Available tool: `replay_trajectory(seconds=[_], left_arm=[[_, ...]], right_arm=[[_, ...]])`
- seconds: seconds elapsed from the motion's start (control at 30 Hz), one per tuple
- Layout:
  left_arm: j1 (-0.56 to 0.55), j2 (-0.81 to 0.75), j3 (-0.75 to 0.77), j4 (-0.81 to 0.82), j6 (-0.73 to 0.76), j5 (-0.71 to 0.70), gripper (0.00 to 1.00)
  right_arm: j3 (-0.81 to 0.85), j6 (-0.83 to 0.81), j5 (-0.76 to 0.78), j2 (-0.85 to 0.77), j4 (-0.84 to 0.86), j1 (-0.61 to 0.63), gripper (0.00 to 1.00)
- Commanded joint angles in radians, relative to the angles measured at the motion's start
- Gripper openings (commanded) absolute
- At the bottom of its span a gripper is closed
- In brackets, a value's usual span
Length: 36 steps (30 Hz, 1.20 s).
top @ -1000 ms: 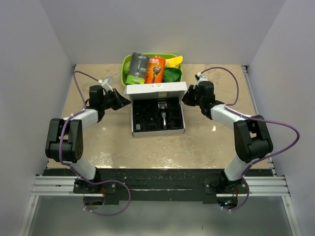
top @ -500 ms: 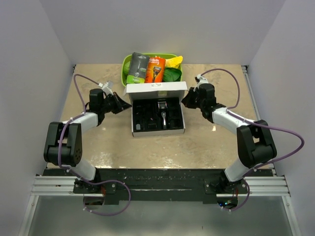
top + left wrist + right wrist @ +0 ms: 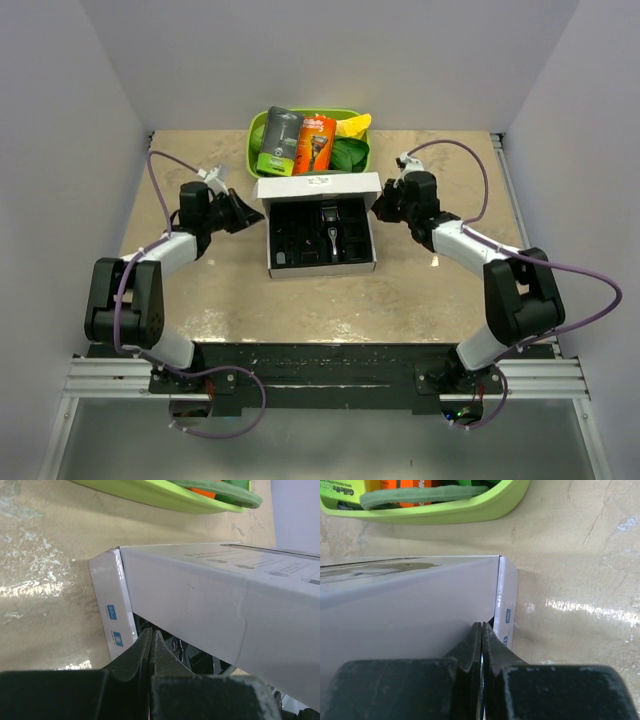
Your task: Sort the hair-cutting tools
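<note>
A white box (image 3: 272, 268) lies open mid-table with its lid (image 3: 318, 186) raised at the back. Its black tray holds the slim silver clipper (image 3: 329, 230) with a black head. The other dark pieces in the tray are too small to tell apart. My left gripper (image 3: 254, 209) is shut, its tips at the lid's left end, at the gap between lid and box (image 3: 111, 605). My right gripper (image 3: 379, 205) is shut, its tips at the lid's right end (image 3: 506, 595). In both wrist views the fingertips (image 3: 151, 636) (image 3: 481, 627) are pressed together with nothing seen between them.
A green basket (image 3: 258, 128) stands behind the box, holding the grey-and-green razor package (image 3: 279, 140), the orange razor package (image 3: 315, 143) and green and yellow items. Grey walls enclose the table on three sides.
The lid has tipped a little forward over the box. Both grippers have shifted slightly with it and stay shut at its ends.
</note>
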Motion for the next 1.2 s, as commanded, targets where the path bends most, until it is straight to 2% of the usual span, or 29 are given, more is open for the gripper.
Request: replay_trajectory(seconds=[0.0, 0.13, 0.3, 0.4, 0.47, 0.57, 0.7, 0.77, 0.83, 1.0, 1.17], left_arm=[[-0.006, -0.048, -0.028, -0.02, 0.044, -0.047, 0.0], [-0.001, -0.069, -0.03, -0.058, 0.042, -0.079, 0.0], [0.019, -0.132, -0.019, -0.112, 0.053, -0.13, 0.0], [0.034, -0.169, 0.028, -0.156, 0.073, -0.153, 0.0], [0.04, -0.181, 0.085, -0.193, 0.085, -0.154, 0.0], [0.039, -0.192, 0.165, -0.222, 0.087, -0.142, 0.0], [0.022, -0.187, 0.231, -0.216, 0.067, -0.049, 0.0], [-0.016, -0.166, 0.272, -0.24, 0.082, -0.036, 0.0], [-0.074, -0.141, 0.304, -0.347, 0.105, -0.053, 0.0], [-0.17, -0.138, 0.231, -0.348, 0.123, -0.108, 0.0], [-0.197, -0.117, 0.148, -0.328, 0.122, -0.125, 0.0]], right_arm=[[-0.028, -0.036, 0.041, -0.06, 0.009, 0.006, 0.0], [-0.043, -0.054, 0.073, -0.081, -0.006, 0.007, 0.0], [-0.017, -0.114, 0.225, -0.149, -0.086, 0.007, 0.0], [0.015, -0.149, 0.326, -0.188, -0.136, 0.006, 0.0], [0.058, -0.159, 0.339, -0.205, -0.146, 0.007, 0.0], [0.104, -0.165, 0.293, -0.239, -0.18, 0.009, 0.0], [0.158, -0.177, 0.195, -0.251, -0.228, 0.044, 0.0], [0.168, -0.185, 0.174, -0.242, -0.261, 0.073, 0.0], [0.155, -0.179, 0.167, -0.247, -0.279, 0.113, 0.0], [0.077, -0.13, 0.139, -0.225, -0.244, 0.164, 0.0], [0.017, -0.096, 0.136, -0.182, -0.207, 0.194, 0.0]])
